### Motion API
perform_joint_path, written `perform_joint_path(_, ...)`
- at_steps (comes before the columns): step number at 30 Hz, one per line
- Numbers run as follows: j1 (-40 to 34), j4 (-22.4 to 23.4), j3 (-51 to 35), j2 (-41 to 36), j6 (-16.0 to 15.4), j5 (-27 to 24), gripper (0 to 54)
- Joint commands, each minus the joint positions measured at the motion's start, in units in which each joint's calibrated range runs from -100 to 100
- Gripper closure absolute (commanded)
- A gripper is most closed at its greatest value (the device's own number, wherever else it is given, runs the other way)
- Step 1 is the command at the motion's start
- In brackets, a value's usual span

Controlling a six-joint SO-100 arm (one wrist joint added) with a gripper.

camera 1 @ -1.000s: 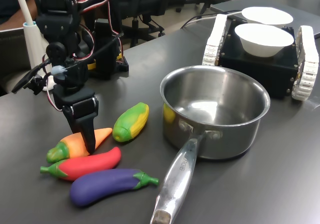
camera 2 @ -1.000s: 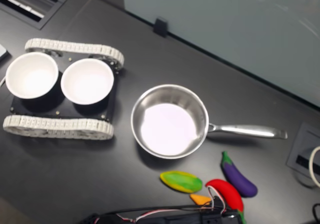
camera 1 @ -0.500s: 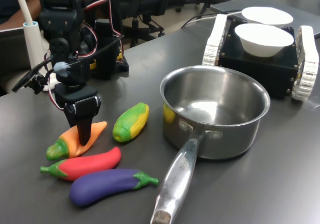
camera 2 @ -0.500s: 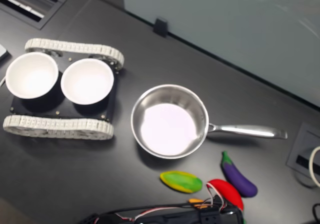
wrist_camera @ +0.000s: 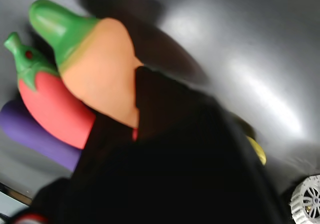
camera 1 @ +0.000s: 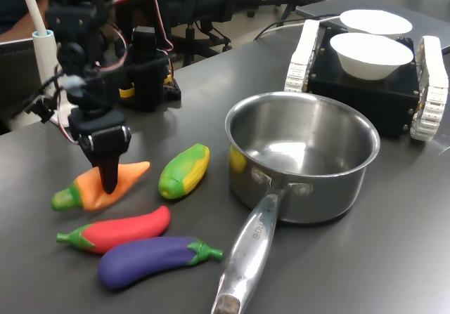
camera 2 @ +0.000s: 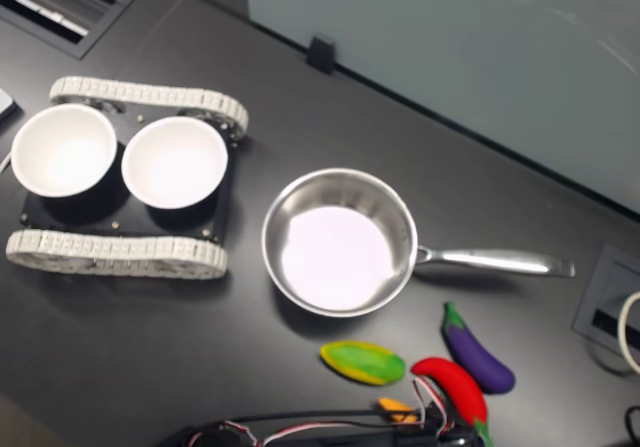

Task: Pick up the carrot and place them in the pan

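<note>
While pinching the carrot [camera 1: 98, 185] at mid-body, end effector [camera 1: 109, 182] fingers narrowly parted, table-low.

In the first exterior view, the pan [camera 1: 302, 156] sits mid-table, handle toward the camera. Left of it lie the corn [camera 1: 183, 171], then the carrot [camera 1: 98, 186]; the chilli [camera 1: 116, 230] and aubergine [camera 1: 151, 258] lie nearer. Two bowls [camera 1: 370, 54] sit behind the pan.

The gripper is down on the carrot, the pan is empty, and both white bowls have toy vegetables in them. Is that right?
Not quite: both white bowls are empty, as the second exterior view shows from above. The rest holds: the gripper is down on the carrot in the first exterior view, and the pan has nothing inside.
</note>
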Motion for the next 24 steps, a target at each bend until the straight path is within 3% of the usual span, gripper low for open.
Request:
perform_joint_path(1,-0.3,5.3,-6.2,-7.5,-3.3,-0.8,53.6)
perform_joint_path(15,0.6,6.7,-9.8,-18.1,-7.0,-4.2,53.6)
perform_joint_path(24,3.3,6.7,-11.1,-25.7,-13.4,-6.8,53.6)
